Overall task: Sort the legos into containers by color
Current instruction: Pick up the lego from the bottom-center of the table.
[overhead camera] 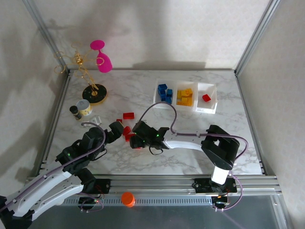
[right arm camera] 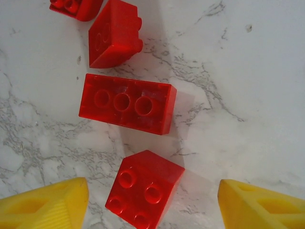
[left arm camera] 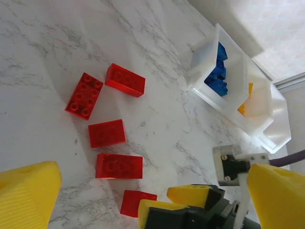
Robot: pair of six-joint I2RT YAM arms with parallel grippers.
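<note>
Several red legos lie loose on the marble table point(overhead camera: 190, 157) left of centre. My right gripper point(overhead camera: 135, 141) stands open low over them; in the right wrist view its yellow fingers point(right arm camera: 47, 206) flank a square red lego point(right arm camera: 143, 188) without touching it, and a long red lego point(right arm camera: 126, 103) lies just beyond. My left gripper point(overhead camera: 116, 130) is open beside it, holding nothing; the left wrist view shows the red legos point(left arm camera: 107, 133) ahead. The three joined containers point(overhead camera: 196, 108) at the back right hold blue legos point(overhead camera: 165, 92), yellow legos point(overhead camera: 185, 97) and one red lego point(overhead camera: 206, 98).
A pink goblet point(overhead camera: 101, 57) and a gold wire stand point(overhead camera: 91, 88) sit at the back left. A small round tin point(overhead camera: 84, 107) and a dark little bottle point(overhead camera: 75, 112) stand nearby. Metal frame posts point(overhead camera: 252, 38) border the table.
</note>
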